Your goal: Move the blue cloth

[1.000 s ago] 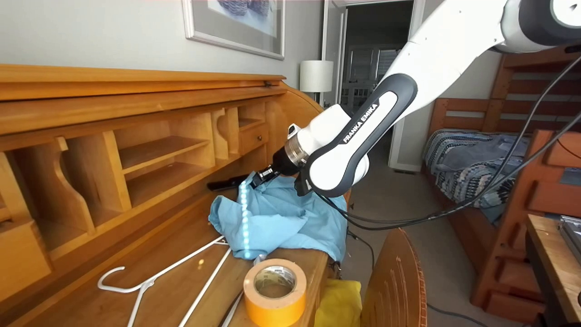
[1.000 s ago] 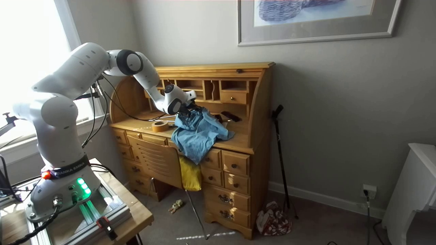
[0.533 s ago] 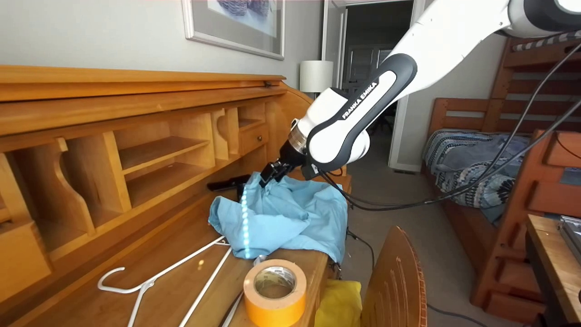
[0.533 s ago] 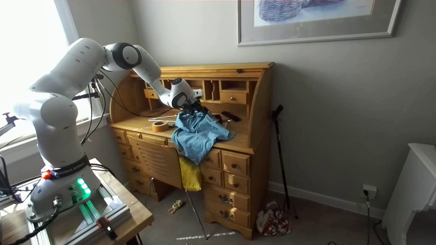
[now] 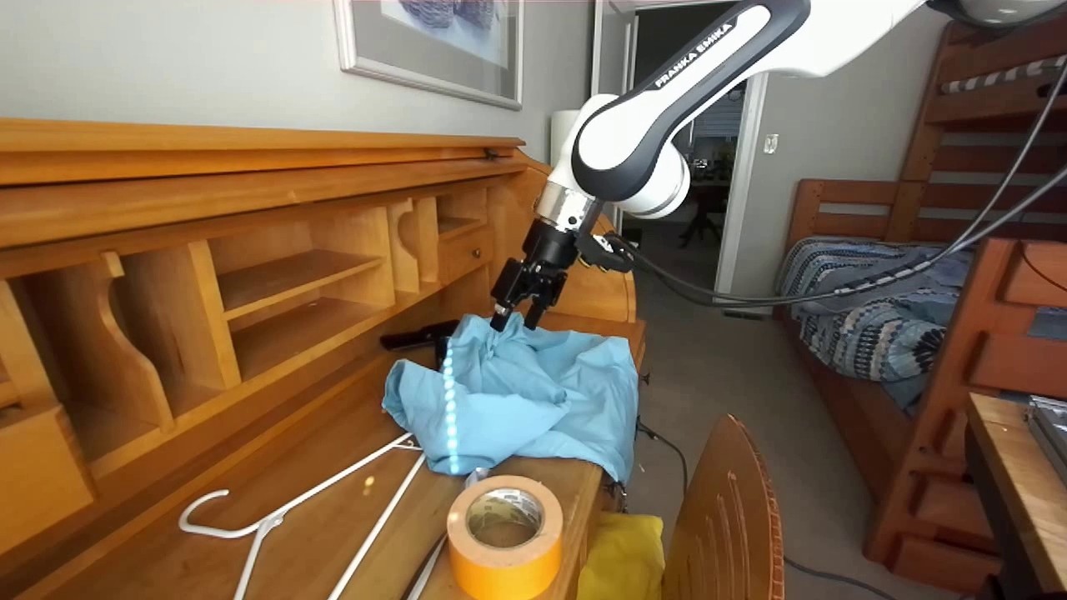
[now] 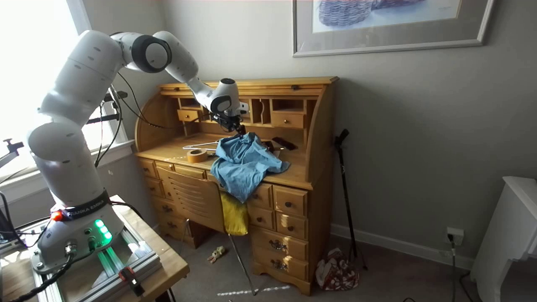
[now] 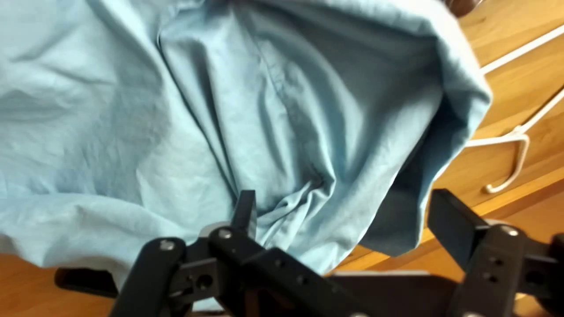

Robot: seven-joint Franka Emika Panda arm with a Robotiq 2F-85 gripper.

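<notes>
You have the cloth (image 6: 245, 161) (pale blue, deeply creased) lying in a rumpled heap on the desk (image 6: 298, 171), one part hanging over its front edge

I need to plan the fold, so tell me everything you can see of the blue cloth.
The cloth is light sky-blue, soft-looking fabric, wrinkled all over and bunched in loose folds. A row of bright spots, probably light, runs down one part. It lies on the desk, and one portion droops over the front edge, narrowing to a point. One side hides part of the hanger; whether they touch, I can't tell. The fingers stand apart at its raised top; contact there is unclear.
</notes>
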